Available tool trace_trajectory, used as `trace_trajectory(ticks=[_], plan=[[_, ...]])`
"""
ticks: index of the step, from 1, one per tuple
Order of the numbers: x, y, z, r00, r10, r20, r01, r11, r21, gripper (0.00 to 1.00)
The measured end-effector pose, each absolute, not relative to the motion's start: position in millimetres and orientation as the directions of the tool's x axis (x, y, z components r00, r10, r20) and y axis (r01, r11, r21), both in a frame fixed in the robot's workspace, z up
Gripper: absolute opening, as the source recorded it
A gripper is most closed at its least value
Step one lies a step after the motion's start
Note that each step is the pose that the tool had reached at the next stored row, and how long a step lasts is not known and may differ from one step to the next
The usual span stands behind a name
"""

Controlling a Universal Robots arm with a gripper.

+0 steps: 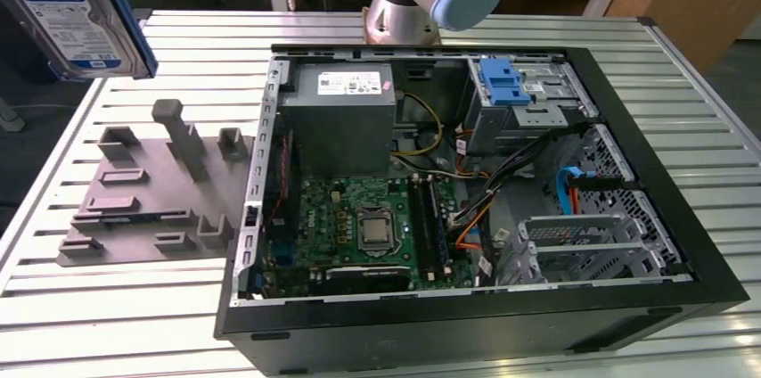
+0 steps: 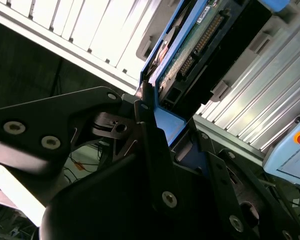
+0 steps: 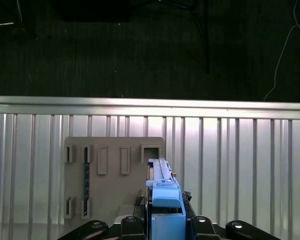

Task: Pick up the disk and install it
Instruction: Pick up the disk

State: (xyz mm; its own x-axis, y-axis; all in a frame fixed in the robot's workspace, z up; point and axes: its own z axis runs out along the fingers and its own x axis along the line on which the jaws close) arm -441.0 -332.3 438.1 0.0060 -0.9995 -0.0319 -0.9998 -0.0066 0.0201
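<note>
Upper left in the exterior view, the disk point(image 1: 74, 17) hangs clear of the counter point(image 1: 119, 307), jaws of the gripper point(image 3: 166, 224) clamped on its edge.

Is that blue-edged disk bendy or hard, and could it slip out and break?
Probably stiff: the disk looks flat though held by one end. It is likely heavy for its size, being metal. It might slip, since the jaws pinch only its smooth blue bracket.

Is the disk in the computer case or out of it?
Out. The gripper clamps the disk, raised at the exterior view's upper left, apart from the computer case.
</note>
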Motion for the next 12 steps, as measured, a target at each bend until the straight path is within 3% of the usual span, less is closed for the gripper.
trace_trajectory(ticks=[12], plan=[[-441, -332, 456, 0.006, -0.999, -0.032, -1.0, -0.007, 0.02, 0.36]])
